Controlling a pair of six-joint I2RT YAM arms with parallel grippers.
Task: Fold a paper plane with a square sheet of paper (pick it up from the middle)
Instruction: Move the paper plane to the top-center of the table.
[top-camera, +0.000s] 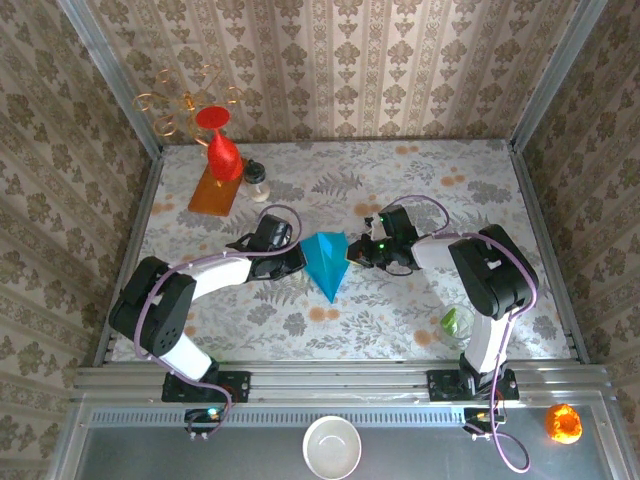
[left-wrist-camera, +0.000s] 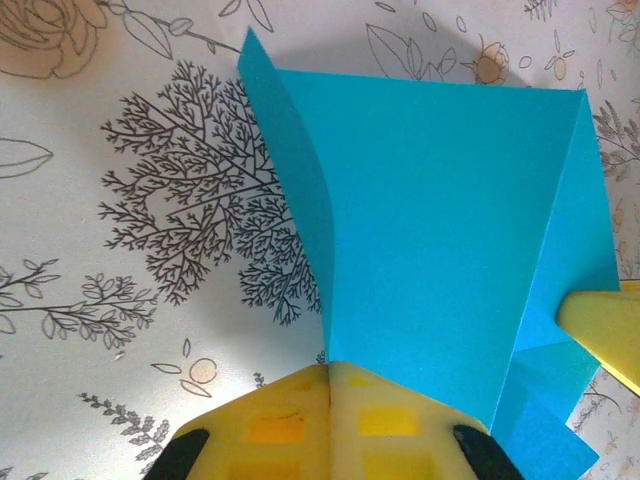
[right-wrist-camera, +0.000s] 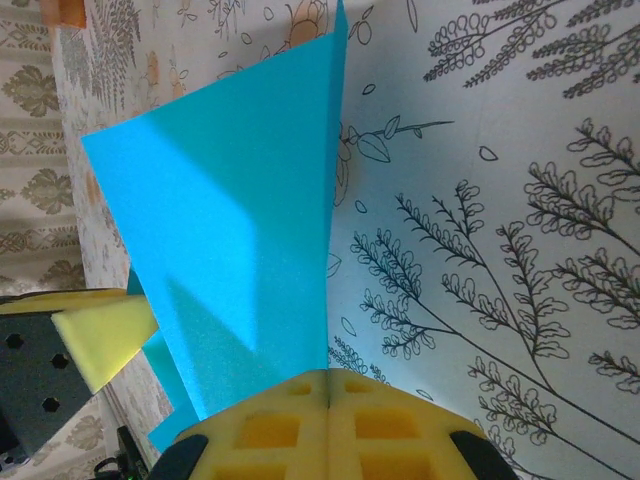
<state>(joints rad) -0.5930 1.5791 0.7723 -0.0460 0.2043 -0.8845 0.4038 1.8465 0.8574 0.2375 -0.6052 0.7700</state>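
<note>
Floral tablecloth (top-camera: 450, 190), damask-papered walls (top-camera: 350, 70); left gripper (left-wrist-camera: 330, 382), right gripper (right-wrist-camera: 330, 385) both pinching paper plane (top-camera: 326, 260).

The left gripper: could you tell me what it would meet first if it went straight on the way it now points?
The left gripper is shut on the teal paper, so that comes first; beyond it probably the tablecloth, though depth is unclear.

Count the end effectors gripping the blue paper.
2. The left end effector pinches the blue paper at its left edge; the right end effector pinches its right edge, both at mid-table.
</note>
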